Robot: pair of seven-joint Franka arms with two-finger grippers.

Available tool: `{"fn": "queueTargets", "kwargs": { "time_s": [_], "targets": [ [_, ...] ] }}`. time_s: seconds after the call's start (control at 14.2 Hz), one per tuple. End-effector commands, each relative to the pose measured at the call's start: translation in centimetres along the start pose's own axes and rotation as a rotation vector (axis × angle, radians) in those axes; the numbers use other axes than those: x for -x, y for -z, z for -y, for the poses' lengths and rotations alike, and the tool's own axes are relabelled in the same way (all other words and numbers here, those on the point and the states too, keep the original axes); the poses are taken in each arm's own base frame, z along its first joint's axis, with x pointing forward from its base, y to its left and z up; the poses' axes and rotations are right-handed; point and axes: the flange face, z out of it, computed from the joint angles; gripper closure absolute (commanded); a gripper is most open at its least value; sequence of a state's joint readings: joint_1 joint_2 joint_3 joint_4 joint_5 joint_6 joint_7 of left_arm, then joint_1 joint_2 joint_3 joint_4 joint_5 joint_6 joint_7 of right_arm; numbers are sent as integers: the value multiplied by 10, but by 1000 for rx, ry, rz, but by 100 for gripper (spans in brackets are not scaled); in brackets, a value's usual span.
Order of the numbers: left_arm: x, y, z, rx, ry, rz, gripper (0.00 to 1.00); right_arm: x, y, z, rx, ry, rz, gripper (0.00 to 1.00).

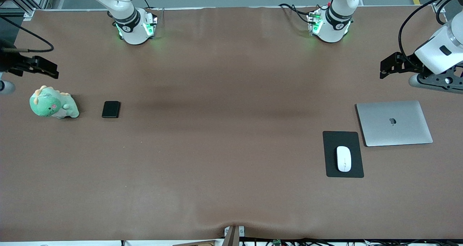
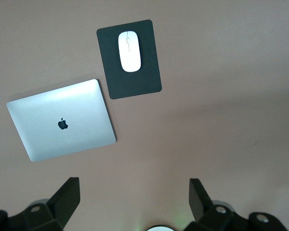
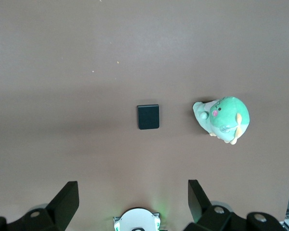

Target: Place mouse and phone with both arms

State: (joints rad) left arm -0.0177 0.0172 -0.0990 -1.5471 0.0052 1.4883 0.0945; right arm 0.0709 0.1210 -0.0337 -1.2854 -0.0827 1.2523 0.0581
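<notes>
The white mouse (image 1: 344, 158) (image 2: 130, 51) lies on a black pad (image 1: 332, 139) (image 2: 135, 86) toward the left arm's end of the table. The small black phone (image 1: 111, 109) (image 3: 148, 116) lies flat toward the right arm's end. My left gripper (image 1: 389, 67) (image 2: 133, 182) hangs open and empty over bare table at its own end, well apart from the mouse. Over the table edge at the other end, my right gripper (image 1: 49, 69) (image 3: 133, 183) is also open and empty, well apart from the phone.
A shut silver laptop (image 1: 394, 123) (image 2: 62, 120) lies beside the pad, slightly farther from the front camera. A green plush dinosaur (image 1: 53, 103) (image 3: 224, 118) sits beside the phone, closer to the table's end. Brown tabletop (image 1: 224, 130) spans the middle.
</notes>
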Motion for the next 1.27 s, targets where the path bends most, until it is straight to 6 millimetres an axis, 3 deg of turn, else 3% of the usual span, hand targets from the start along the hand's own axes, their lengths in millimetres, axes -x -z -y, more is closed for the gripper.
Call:
{"fn": "queueTargets", "kwargs": {
  "time_s": [0.0,0.07,0.21,0.28,0.99,1.2],
  "targets": [
    [2,5,2,4,-5,2,0,-1,-3,-28,-23,3,29,0],
    [2,6,1,3,-8,-3,0,-2,-10,-41,-59,0,32,0],
    [1,6,1,2,-10,-6,0,-1,-19,-85,-153,99,11,0],
    [1,6,-1,1,-13,-7,0,-1,-21,-93,-166,133,9,0],
    [0,6,0,5,7,-9,0,17,-24,-68,-153,167,-3,0],
    [0,5,0,5,7,-7,0,27,-32,-70,-151,163,-28,0]
  ]
}}
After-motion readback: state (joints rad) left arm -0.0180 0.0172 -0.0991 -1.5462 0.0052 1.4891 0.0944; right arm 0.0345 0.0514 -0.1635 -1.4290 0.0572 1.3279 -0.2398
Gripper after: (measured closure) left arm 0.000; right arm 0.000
